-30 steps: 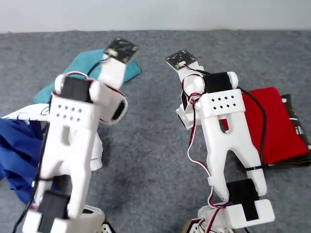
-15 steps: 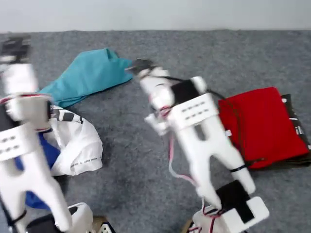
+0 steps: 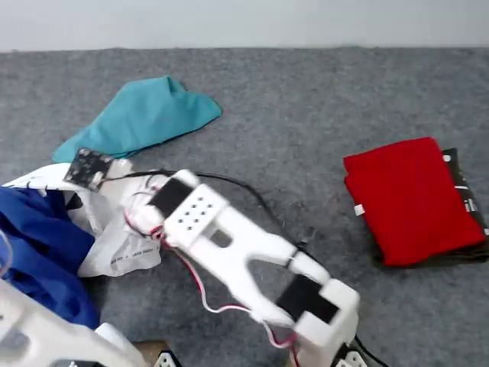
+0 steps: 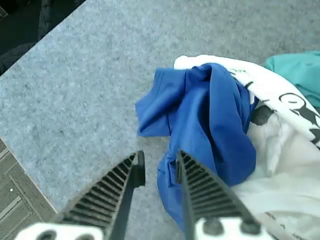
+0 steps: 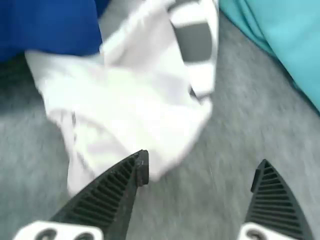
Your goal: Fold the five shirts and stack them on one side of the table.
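My right jaws gape wide over the crumpled white shirt (image 3: 124, 251), lower left in the high view; my left jaws, barely parted, hold nothing. Tangled with the blue shirt (image 3: 46, 245), both may lift together.

Right pincer (image 5: 201, 170) gapes over white shirt (image 5: 130, 95).

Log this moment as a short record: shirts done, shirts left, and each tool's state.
Folded: red shirt, lying on a dark shirt at one side of the grey table
Unfolded: teal shirt, white shirt and blue shirt, bunched at the opposite side
Right tool: open, above the white shirt
Left tool: slightly open, above the blue shirt's edge
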